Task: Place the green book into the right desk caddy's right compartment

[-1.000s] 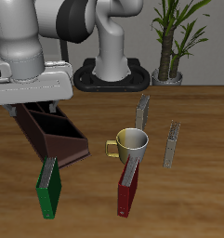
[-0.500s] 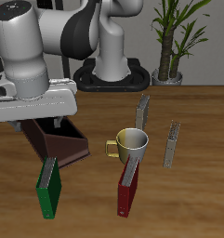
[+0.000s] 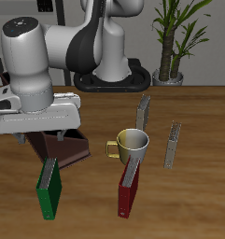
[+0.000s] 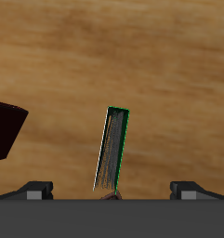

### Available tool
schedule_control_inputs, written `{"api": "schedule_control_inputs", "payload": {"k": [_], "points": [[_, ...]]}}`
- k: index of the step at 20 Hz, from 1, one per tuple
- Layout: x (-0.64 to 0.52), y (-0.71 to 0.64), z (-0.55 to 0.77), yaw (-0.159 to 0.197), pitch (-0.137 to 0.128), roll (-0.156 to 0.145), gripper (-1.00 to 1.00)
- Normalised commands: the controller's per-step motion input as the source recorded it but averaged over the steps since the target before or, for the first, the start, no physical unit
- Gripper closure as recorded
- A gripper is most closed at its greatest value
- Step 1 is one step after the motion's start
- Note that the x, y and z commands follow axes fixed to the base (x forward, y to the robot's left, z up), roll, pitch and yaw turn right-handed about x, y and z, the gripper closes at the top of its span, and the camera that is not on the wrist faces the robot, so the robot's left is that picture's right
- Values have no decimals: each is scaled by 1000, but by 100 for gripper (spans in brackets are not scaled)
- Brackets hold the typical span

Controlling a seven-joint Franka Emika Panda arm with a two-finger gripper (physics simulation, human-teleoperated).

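The green book (image 3: 49,188) stands upright near the table's front edge; the wrist view shows its pale page edges and green cover (image 4: 112,149). The right desk caddy (image 3: 67,149), a dark-brown open box, lies just behind the book and is mostly hidden by my hand. One dark corner of it shows in the wrist view (image 4: 4,130). My gripper (image 3: 47,135) hangs above the caddy's near end, behind the book, apart from both. Its fingertips (image 4: 34,189) stand wide apart with nothing between them, so it is open and empty.
A dark red book (image 3: 129,187) stands near the front edge beside a yellow-and-white mug (image 3: 133,143). Two thin grey upright slabs (image 3: 144,110) (image 3: 174,145) stand farther back. A potted plant (image 3: 170,56) is at the table's back.
My arm has swung toward the table's front and lowered, so the hand now covers most of the caddy and is still behind the green book. Nothing on the table moved.
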Motion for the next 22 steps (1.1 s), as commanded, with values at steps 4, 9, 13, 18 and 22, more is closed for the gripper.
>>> {"api": "schedule_control_inputs", "payload": {"k": [4,9,13,18,22], "points": [[53,2,-193,-11,2,-3,-100],[65,-8,-232,-12,-1,-14,-100],[69,-29,-225,-3,15,0,-100],[77,-29,-289,-7,17,-14,-100],[28,-17,-269,16,7,-8,-100]]}}
